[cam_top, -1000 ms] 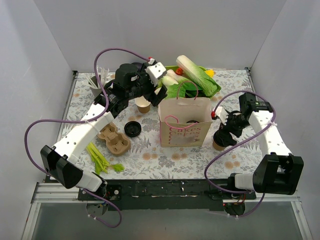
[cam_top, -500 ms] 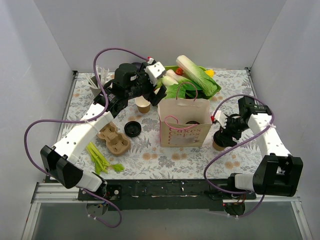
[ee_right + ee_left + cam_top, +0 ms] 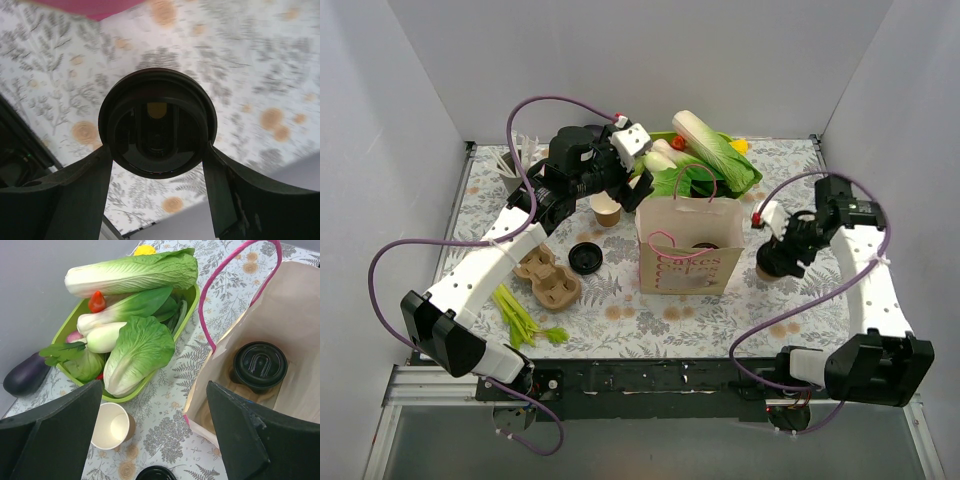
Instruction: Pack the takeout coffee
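Bag: I see the paper bag (image 3: pixel 685 262) standing upright mid-table with its mouth open.
Packed: one lidded cup (image 3: pixel 258 365) sits on the bag's floor.
In hand: a second lidded cup (image 3: pixel 157 131) is just to the right of the bag, outside it. I cannot tell whether it is off the table.
Right jaws: the right gripper (image 3: pixel 156 150) has its fingers pressed against the lid rim from both sides, clamped on the second lidded cup.
Left jaws: the left gripper (image 3: pixel 155 390) stands wide apart with nothing between, hovering above the gap between the vegetable tray (image 3: pixel 192 300) and the bag.
Outstanding: an open cup (image 3: pixel 113 425) stands unlidded just beside the vegetable tray. A loose black lid (image 3: pixel 585 258) lies apart from it, left of the bag.
Progress, my judgement: about a third done. The held cup is yet to go into the bag, and the open cup is yet to be lidded and packed.
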Controlling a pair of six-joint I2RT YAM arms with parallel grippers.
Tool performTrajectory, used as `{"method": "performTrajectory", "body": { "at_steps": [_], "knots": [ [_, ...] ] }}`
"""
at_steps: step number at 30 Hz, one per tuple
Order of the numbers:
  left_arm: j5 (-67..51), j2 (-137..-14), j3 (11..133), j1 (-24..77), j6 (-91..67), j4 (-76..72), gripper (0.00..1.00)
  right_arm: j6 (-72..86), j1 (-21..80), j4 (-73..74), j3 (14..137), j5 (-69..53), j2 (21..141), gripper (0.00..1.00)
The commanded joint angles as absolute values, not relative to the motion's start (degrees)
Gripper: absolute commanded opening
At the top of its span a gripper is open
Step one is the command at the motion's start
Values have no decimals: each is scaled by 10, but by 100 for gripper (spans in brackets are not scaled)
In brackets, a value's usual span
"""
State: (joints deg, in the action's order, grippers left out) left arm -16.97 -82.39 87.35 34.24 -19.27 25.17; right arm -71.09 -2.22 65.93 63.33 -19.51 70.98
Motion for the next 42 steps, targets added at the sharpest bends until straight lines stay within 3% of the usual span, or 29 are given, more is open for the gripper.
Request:
{"method": "performTrajectory", "body": {
  "at_steps": [1,6,8,13,17,20,31,42],
  "knots": [
    [-169,-804,871,335,-199,235,86,-640,-53,720,802,-223,678,31],
    [-154,-816,904,321,-253,214,87,-511,-54,751,1087,-292,728,27],
    [-151,-831,932,300,-294,208,89,-493,-54,751,1148,-350,745,19],
    [-148,-847,961,253,-332,207,91,-434,-17,752,1236,-471,766,15],
    [-147,-843,956,232,-341,214,91,-418,164,752,1235,-427,768,14],
    [-142,-826,936,222,-341,209,91,-428,232,752,1212,-394,779,12],
    [-133,-760,879,211,-323,209,93,-598,287,751,1117,-330,845,4],
    [-133,-685,801,203,-315,200,93,-618,336,751,1112,-272,945,2]
  ]
}}
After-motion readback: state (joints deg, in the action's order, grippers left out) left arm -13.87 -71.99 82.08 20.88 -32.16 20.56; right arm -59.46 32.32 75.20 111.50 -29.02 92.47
